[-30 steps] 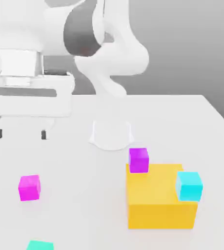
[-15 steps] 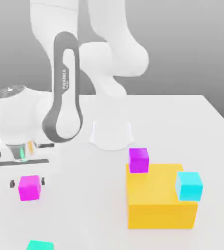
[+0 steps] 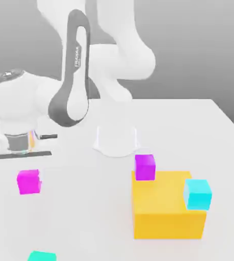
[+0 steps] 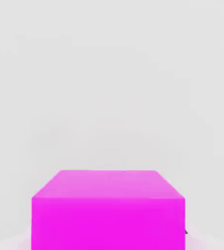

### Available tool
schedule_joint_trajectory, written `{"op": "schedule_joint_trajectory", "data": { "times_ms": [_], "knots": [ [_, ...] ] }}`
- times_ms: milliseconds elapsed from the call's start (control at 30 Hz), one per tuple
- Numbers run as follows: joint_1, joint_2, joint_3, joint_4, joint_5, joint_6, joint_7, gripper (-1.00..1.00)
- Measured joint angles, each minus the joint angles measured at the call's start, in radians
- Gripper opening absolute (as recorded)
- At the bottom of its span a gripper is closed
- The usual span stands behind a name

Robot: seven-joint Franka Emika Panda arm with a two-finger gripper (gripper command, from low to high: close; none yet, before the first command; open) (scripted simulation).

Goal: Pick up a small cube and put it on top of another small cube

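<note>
A small magenta cube (image 3: 28, 182) hangs just above the white table at the exterior view's left, directly under my hand. My gripper (image 3: 28, 176) is shut on it. In the hand view the same magenta cube (image 4: 109, 207) sits close up between the jaws, with bare table behind it. A second small cube, purple-magenta (image 3: 145, 166), rests at the back corner of the big yellow block (image 3: 164, 214). A small cyan cube (image 3: 198, 193) sits at the yellow block's right side. A teal cube (image 3: 41, 256) peeks in at the front edge.
The arm's round white base (image 3: 115, 140) stands behind the middle of the table (image 3: 88, 214). The yellow block is the tallest thing on the surface, at the exterior view's right. The table's right edge runs diagonally past it.
My hand came down over the magenta cube, its fingers closed on the cube's sides, and hand and cube have since risen a little off the table.
</note>
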Motion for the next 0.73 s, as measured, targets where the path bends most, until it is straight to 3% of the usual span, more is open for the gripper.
{"op": "schedule_joint_trajectory", "data": {
  "times_ms": [433,600,633,733],
  "knots": [
    [0.454,-0.195,0.333,0.161,-0.058,-0.350,0.458,-1.00],
    [0.496,-0.094,0.385,0.142,-0.074,-0.229,0.517,-1.00],
    [0.498,-0.078,0.385,0.137,-0.077,-0.208,0.519,1.00],
    [0.499,-0.078,0.385,0.137,-0.077,-0.208,0.519,1.00]
  ]
}}
